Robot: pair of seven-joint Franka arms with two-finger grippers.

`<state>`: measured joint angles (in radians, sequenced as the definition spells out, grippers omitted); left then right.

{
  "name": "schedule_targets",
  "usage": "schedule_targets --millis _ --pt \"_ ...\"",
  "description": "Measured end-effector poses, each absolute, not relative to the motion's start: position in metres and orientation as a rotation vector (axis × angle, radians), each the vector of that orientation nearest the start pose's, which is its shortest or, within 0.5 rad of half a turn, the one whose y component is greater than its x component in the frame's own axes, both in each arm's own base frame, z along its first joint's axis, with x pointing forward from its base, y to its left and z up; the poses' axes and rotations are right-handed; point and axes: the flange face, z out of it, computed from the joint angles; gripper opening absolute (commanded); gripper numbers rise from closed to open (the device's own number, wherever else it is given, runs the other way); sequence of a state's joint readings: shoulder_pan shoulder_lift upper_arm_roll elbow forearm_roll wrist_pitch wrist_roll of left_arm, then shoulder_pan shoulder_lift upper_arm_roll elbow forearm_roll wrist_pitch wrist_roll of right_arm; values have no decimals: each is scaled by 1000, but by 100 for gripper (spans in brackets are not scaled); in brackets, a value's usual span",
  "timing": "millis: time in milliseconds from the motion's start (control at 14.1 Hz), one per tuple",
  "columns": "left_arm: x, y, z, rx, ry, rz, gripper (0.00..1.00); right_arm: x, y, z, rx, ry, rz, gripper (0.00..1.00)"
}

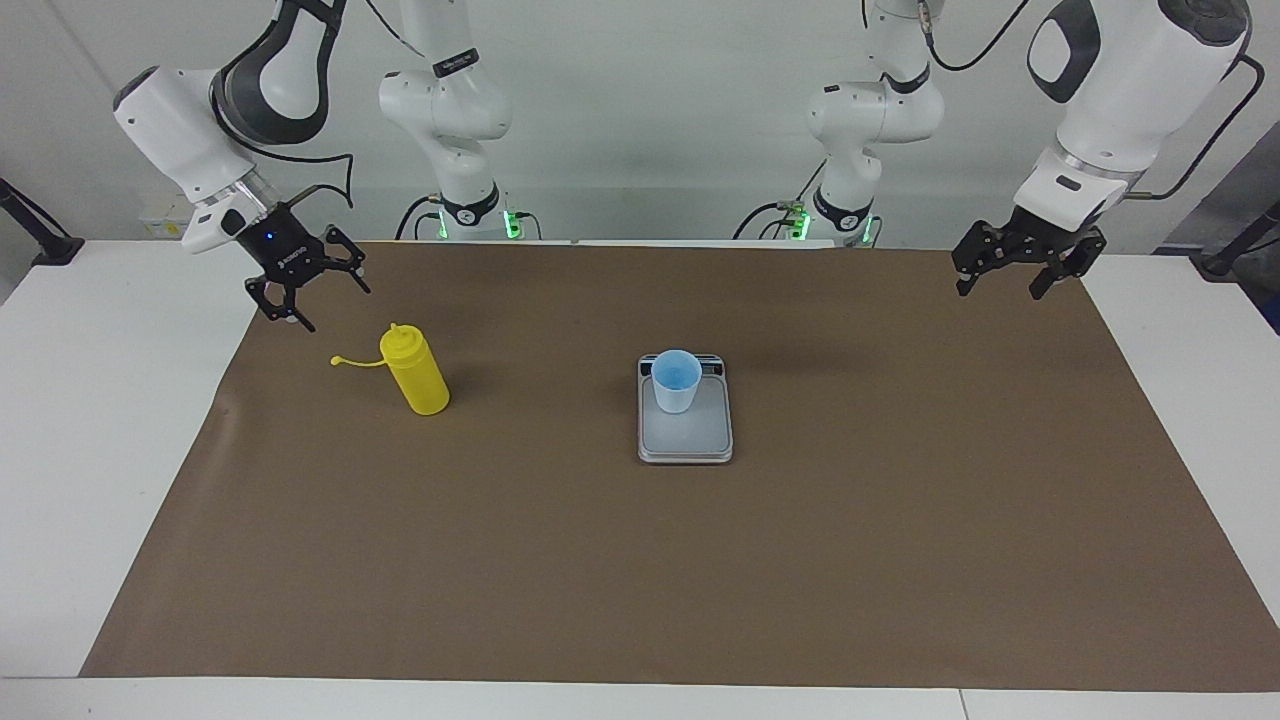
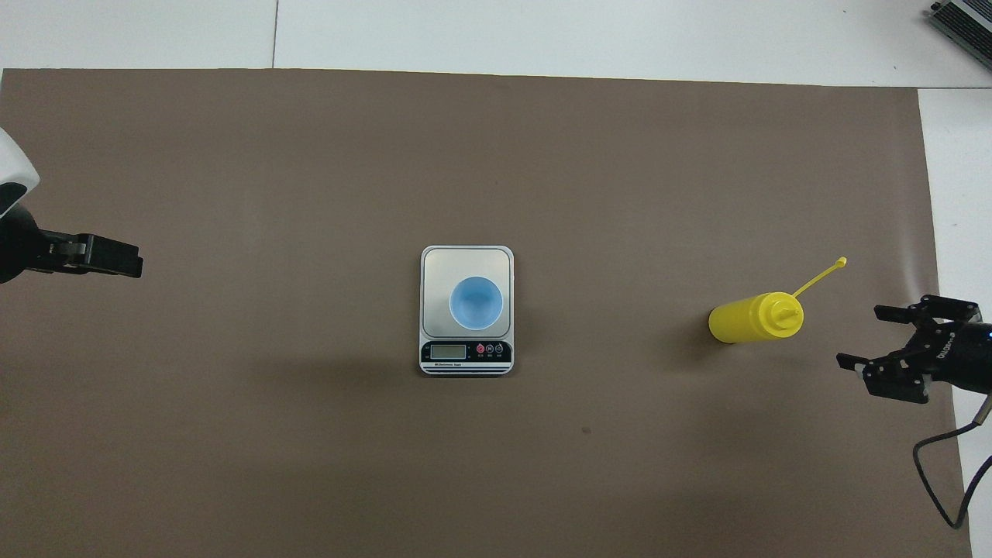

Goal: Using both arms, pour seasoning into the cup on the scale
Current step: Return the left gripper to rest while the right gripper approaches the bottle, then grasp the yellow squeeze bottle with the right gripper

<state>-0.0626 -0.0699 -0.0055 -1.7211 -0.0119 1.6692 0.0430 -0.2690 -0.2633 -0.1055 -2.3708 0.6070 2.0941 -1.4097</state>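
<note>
The yellow seasoning bottle (image 1: 418,380) stands upright on the brown mat toward the right arm's end of the table, its cap strap hanging out to the side; it also shows in the overhead view (image 2: 748,319). The pale blue cup (image 1: 677,385) (image 2: 476,302) stands empty on the scale (image 1: 690,435) (image 2: 442,267) at the middle of the mat, close to the display strip. My right gripper (image 1: 335,305) (image 2: 860,335) is open and empty, raised over the mat's edge beside the bottle, apart from it. My left gripper (image 1: 1000,292) (image 2: 116,260) is open and empty, waiting raised over the mat's other end.
The brown mat (image 1: 640,560) covers most of the white table (image 1: 110,420). A grey device (image 2: 961,23) lies at the table's corner farthest from the robots, toward the right arm's end.
</note>
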Motion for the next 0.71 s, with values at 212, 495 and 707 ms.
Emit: schedule_targets --millis 212,495,707 --pt "538 -37 602 -3149 170 -34 100 429 -146 405 -2436 -1027 -687 100" --pt "534 -39 627 -3150 177 -36 100 421 -155 356 -2302 -1038 -847 100" --pt "529 -39 631 -3150 179 -24 100 416 -155 323 -2232 -1006 -928 100"
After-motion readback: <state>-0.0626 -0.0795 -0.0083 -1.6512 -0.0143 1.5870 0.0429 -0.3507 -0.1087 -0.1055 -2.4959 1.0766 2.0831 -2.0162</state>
